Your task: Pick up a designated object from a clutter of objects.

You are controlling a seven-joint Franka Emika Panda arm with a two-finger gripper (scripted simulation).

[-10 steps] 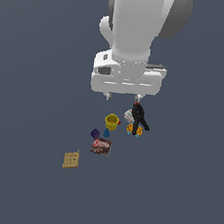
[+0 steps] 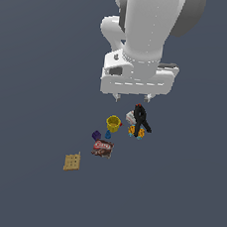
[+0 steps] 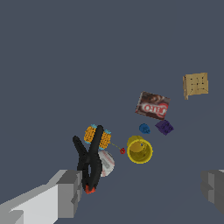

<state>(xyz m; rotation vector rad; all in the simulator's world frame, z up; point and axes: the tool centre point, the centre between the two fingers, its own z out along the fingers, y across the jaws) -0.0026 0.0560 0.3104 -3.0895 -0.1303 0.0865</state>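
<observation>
The orange wheeled block (image 2: 136, 132) with light-blue wheels lies on the floor, partly under a black clamp (image 2: 141, 117). In the wrist view the block (image 3: 97, 135) shows its studded top, with the clamp (image 3: 89, 162) across it and a white ball (image 3: 106, 162) beside the clamp. My gripper (image 2: 133, 97) is open and empty. It hangs above the clutter, just over the clamp and ball. In the wrist view my gripper (image 3: 142, 188) has its grey fingers (image 3: 70, 192) far apart.
A yellow cup (image 2: 113, 122) stands next to the block, with a small blue item (image 2: 107, 134), a purple cube (image 2: 96, 135) and a brown packet (image 2: 102, 147) beyond. A tan cracker (image 2: 71, 161) lies apart toward the exterior view's left. A tiny red item (image 3: 122, 151) lies by the cup.
The arm and hand have shifted slightly toward the exterior view's right, over the clamp. The objects have not moved.
</observation>
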